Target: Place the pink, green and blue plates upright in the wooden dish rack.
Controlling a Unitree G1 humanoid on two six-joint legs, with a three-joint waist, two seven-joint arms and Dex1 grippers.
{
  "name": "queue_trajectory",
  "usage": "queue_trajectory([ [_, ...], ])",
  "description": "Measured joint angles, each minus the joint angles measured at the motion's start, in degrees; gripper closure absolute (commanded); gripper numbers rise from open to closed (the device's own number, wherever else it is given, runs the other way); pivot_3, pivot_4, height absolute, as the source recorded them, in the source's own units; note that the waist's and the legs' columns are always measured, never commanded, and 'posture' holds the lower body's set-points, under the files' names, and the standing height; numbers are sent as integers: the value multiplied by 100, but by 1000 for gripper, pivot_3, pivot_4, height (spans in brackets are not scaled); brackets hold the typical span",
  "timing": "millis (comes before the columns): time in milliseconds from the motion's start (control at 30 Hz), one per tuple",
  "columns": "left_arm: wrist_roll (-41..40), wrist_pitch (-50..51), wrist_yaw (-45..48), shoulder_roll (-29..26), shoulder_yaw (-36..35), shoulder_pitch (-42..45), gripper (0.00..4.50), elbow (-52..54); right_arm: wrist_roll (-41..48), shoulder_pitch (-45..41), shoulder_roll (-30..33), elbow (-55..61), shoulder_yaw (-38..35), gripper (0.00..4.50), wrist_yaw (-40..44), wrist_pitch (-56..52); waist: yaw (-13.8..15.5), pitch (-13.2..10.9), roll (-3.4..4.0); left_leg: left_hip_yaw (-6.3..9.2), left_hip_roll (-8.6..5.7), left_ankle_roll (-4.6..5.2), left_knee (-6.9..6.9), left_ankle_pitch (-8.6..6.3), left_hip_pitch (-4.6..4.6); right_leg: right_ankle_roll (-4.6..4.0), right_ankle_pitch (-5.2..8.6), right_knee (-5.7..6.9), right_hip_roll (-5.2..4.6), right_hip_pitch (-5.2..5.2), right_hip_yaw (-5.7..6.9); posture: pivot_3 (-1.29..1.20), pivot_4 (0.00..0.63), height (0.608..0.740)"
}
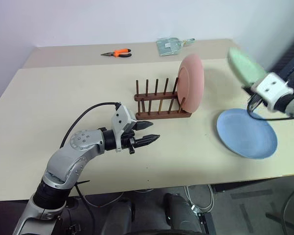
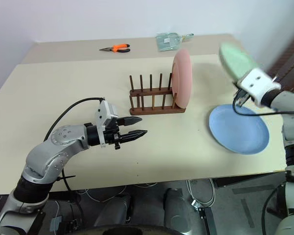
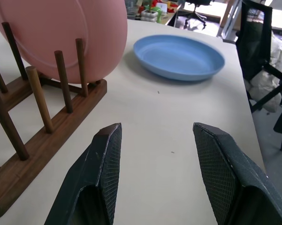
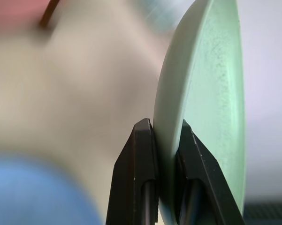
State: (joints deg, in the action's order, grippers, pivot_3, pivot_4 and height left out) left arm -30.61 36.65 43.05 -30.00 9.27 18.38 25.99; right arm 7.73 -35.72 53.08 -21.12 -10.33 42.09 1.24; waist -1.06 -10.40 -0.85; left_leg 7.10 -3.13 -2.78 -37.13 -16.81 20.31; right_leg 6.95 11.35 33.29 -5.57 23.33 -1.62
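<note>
The pink plate point(image 1: 192, 82) stands upright at the right end of the wooden dish rack point(image 1: 159, 104). Flat on the table to the right of it lies the blue plate point(image 1: 246, 133). My right gripper point(image 4: 166, 140) is shut on the rim of the green plate point(image 1: 245, 65), held in the air above and behind the blue plate. In the right wrist view its two fingers point(image 4: 143, 159) pinch the green plate's edge point(image 4: 201, 93). My left gripper point(image 1: 147, 133) hangs open just above the table in front of the rack, empty.
Orange-handled pliers point(image 1: 117, 53) and a translucent teal dustpan point(image 1: 170, 45) lie at the far side of the table point(image 1: 63, 98). Several pegs of the rack to the left of the pink plate are free. A black cable loops over my left arm.
</note>
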Motion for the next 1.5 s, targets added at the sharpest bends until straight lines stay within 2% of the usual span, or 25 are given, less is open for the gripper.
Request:
queue_trajectory([
  [67, 0, -6, 37, -8, -8, -6, 2027, -10, 822, -519, -319, 565, -418, 4449, -206, -741, -6, -3, 6, 1, 2, 0, 1, 0, 0, 0, 0, 2, 1, 2, 0, 0, 150, 740],
  [167, -31, -8, 59, 12, -116, -14, 2027, -18, 3309, -1271, -922, 2164, -1006, 4449, -536, -2624, 25, -2, 5, 26, 6, 0, 7, 0, 5, 1, 0, 3, 6, 2, 15, 0, 150, 740],
  [233, -87, -9, 49, 41, -232, -14, 2027, -33, 4470, -1469, -1321, 2946, -1019, 4449, -830, -3405, 35, 8, -10, 40, 7, 1, 8, -1, 6, 1, 0, 2, 8, 0, 24, 0, 150, 740],
  [300, -141, -15, 46, 58, -370, -67, 2027, -38, 5250, -1500, -1874, 3397, -864, 4449, -1322, -3962, 41, 12, -16, 41, 5, 1, 4, -1, 7, -3, 1, 0, 6, -2, 23, 0, 150, 740],
  [400, -187, -76, 45, -8, -629, -264, 2027, -48, 5839, -1371, -2542, 3556, -472, 4449, -2203, -4568, 48, 9, -12, 41, -1, 1, -4, 0, 13, -4, 1, 3, 2, 1, 22, 0, 150, 740],
  [533, -194, -138, 31, -246, -1101, -640, 2027, -81, 6053, -1207, -3251, 3499, -324, 4449, -3349, -4836, 39, 8, -9, 39, -1, 0, 9, 0, 16, -2, 0, 11, 3, 19, 21, 0, 150, 740],
  [700, -194, -212, 37, -514, -1521, -950, 2027, -110, 5873, -793, -3530, 3318, -171, 4449, -3939, -4924, 44, 6, -6, 36, -2, 0, 8, 0, 17, -2, 0, 9, 3, 18, 21, 0, 150, 740],
  [933, -194, -218, -19, -493, -1492, -929, 2027, -108, 5496, -502, -3542, 3301, -141, 4449, -4190, -4945, 22, 7, -6, 33, 0, 0, 10, 0, 13, -1, 0, 10, 5, 17, 21, 0, 150, 740],
  [1267, -186, -218, -82, -463, -1288, -788, 2027, -108, 4832, -407, -3572, 3198, -14, 4449, -4112, -4928, 13, 8, -4, 31, 3, 0, 12, 0, 12, -1, 0, 9, 7, 18, 21, 0, 150, 740],
  [1300, -186, -219, -83, -463, -1287, -785, 2027, -108, 4800, -406, -3571, 3198, -9, 3685, -4075, -4936, 12, 8, -5, 31, 3, 0, 12, 0, 12, -1, 0, 8, 7, 17, 21, 0, 150, 740],
  [1400, -186, -220, -85, -462, -1283, -778, 2027, -109, 4578, -399, -3544, 3198, 140, 2459, -3884, -4955, 6, 7, -4, 31, 3, 0, 12, 0, 12, -1, 0, 9, 7, 18, 21, 0, 150, 740],
  [1433, -186, -220, -85, -455, -1277, -766, 2027, -109, 4397, -399, -3467, 3200, 275, 1924, -3765, -4916, 5, 7, -3, 31, 3, 0, 12, 0, 12, -1, 1, 9, 7, 19, 22, 0, 150, 740],
  [1467, -186, -220, -86, -447, -1274, -749, 2027, -109, 4206, -399, -3377, 3209, 395, 1504, -3640, -4851, 8, 7, -3, 31, 3, 0, 12, 0, 13, -1, 1, 8, 7, 19, 22, 0, 150, 740],
  [1500, -186, -221, -87, -439, -1274, -742, 2027, -109, 4015, -399, -3268, 3232, 520, 1504, -3494, -4757, 11, 7, -3, 31, 2, 0, 12, 0, 14, 0, 1, 7, 7, 18, 22, 0, 150, 740],
])
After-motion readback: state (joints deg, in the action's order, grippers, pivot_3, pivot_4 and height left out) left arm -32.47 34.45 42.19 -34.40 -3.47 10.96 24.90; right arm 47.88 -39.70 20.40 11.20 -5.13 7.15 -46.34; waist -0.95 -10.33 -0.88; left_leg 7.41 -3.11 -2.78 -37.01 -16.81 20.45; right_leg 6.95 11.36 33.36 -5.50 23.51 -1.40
